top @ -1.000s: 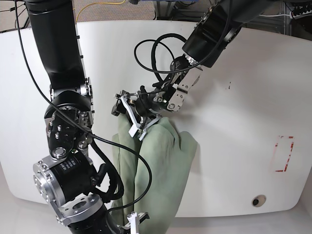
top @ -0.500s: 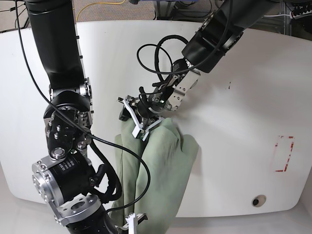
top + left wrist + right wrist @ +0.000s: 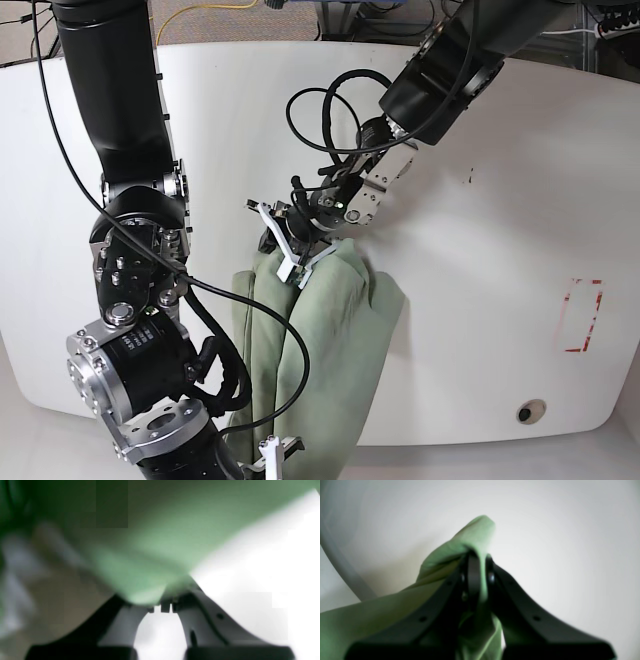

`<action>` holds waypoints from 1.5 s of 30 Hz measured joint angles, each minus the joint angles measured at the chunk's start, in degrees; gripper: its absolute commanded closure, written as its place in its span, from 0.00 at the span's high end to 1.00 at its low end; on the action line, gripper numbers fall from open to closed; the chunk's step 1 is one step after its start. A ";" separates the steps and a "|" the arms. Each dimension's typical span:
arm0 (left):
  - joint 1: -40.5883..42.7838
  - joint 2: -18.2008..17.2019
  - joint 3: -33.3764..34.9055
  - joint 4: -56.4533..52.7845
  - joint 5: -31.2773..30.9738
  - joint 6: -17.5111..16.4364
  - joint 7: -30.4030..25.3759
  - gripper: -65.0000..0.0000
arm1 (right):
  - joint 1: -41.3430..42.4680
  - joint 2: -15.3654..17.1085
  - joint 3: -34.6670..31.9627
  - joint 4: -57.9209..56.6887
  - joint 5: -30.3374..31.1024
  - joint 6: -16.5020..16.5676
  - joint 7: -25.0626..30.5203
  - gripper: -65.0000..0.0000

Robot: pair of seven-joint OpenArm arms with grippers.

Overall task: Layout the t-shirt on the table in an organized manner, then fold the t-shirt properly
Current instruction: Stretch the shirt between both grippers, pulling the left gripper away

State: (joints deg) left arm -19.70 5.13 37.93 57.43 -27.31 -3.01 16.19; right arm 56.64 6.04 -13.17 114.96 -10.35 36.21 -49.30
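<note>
The left pincer and right pincer each pinch the bunched green shirt on the white table.

A: where's the open room?
B: right side of the counter is bare, just a red mark and grommet hole.
A: and left?
B: t-shirt, looping cables and the right arm crowd it.

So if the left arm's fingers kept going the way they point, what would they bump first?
Probably the t-shirt: the left gripper points down at its top edge, already pinching it, with the table underneath. Depth is unclear.
</note>
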 measured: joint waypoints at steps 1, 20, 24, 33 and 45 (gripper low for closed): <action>1.14 -1.25 -0.09 2.43 0.04 -0.02 0.02 0.00 | -0.02 0.20 0.00 0.00 -0.55 -0.02 0.09 0.00; 23.50 -24.30 -19.65 41.62 0.26 -6.67 12.02 0.00 | -7.98 1.51 6.14 -0.94 -9.40 -0.13 -0.02 0.00; 28.50 -27.36 -27.23 47.58 0.39 -10.43 14.03 0.00 | -9.64 2.08 7.87 -1.46 -9.29 0.00 -0.24 0.00; 34.60 -27.41 -49.29 55.52 0.28 -21.55 20.55 0.00 | -11.87 3.65 10.71 -4.26 -9.53 -0.24 -0.35 0.00; 16.96 -27.43 -68.15 56.17 -0.61 -32.33 36.13 0.00 | -6.95 5.14 12.44 -15.87 -8.50 0.46 0.24 0.00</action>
State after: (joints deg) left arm -2.74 -22.31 -30.22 113.60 -27.92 -35.33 52.31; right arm 49.69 11.18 -0.73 99.09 -18.85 36.67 -49.06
